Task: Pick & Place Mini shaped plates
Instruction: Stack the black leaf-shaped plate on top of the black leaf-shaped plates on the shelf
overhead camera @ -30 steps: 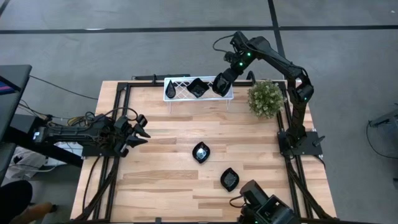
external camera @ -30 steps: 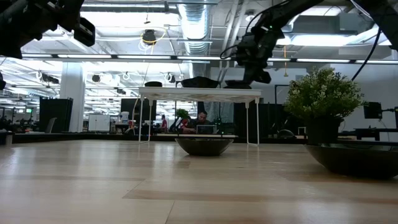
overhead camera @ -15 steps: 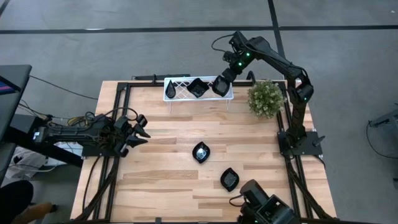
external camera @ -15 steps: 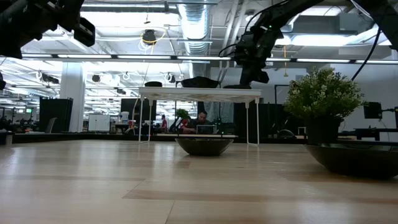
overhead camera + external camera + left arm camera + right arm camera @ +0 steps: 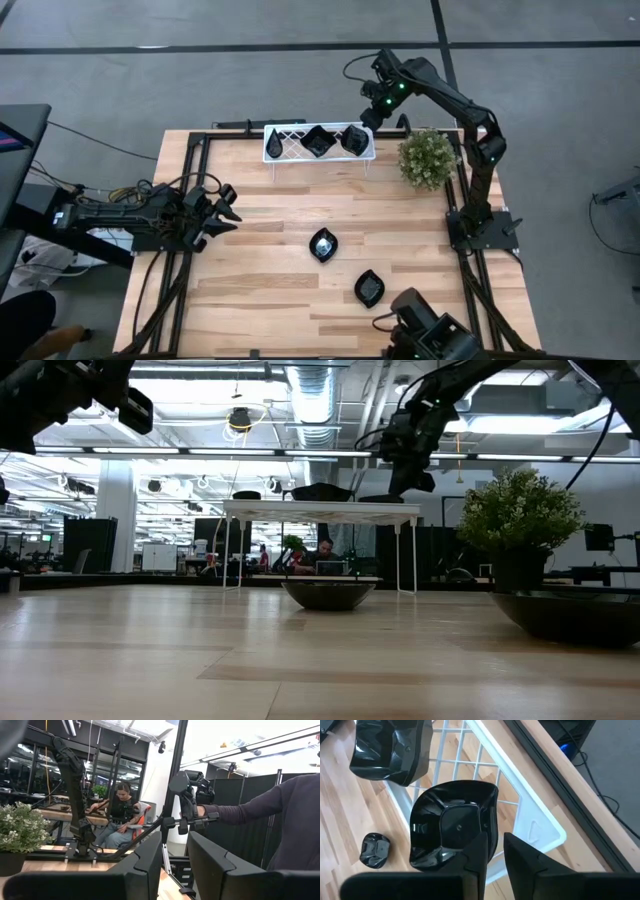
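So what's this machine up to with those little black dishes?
The right gripper hangs just over the white lattice wire rack, fingers apart, above a glossy black wavy-edged dish lying on the rack beside another black dish. Two more black dishes wait on the wooden table. The left gripper idles at the table's left side.

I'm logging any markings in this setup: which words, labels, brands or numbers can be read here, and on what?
None can be read in any view.
The plates and the white rack carry no text.
The embossed triangle on the rack's corner is a mark, not lettering.
Screens in the room behind are too small to read.
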### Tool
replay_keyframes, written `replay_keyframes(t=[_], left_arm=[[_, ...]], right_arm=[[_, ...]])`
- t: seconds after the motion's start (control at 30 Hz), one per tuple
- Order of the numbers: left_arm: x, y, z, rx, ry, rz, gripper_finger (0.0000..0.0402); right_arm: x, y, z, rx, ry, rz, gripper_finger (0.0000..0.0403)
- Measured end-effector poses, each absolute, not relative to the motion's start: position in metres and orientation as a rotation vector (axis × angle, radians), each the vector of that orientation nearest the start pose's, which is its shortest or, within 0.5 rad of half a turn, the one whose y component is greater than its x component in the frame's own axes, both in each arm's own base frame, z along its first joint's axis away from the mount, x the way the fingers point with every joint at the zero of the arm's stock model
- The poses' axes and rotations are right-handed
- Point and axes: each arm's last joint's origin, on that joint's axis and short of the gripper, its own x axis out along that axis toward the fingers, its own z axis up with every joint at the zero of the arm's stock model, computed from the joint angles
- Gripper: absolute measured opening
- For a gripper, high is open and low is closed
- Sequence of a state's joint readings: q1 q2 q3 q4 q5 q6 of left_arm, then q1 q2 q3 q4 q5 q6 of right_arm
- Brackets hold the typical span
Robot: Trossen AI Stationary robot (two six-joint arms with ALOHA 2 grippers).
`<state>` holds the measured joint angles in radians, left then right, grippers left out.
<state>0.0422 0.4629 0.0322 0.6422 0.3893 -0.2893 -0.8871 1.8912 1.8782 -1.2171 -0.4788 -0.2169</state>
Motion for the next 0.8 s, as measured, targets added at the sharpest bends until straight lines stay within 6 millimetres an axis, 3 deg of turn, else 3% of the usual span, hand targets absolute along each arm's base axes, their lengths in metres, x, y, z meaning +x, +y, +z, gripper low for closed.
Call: replay_keyframes(t=[0.27,0.4,0.8], left_arm=[[0.124,-0.006,0.194,-0.240,-0.157,-0.373,0.0097],[0.124,-0.006,0.194,-0.240,-0.157,-0.374,0.0097],[0.127,-0.006,0.190,-0.247,-0.123,-0.369,0.0097]], right_arm=[[0.245,-0.279,0.335,0.564,0.970,-0.255,0.0059],[0.239,-0.265,0.346,0.576,0.994,-0.239,0.0059],[0.240,-0.168,0.388,0.551,1.109,-0.063,0.0059]])
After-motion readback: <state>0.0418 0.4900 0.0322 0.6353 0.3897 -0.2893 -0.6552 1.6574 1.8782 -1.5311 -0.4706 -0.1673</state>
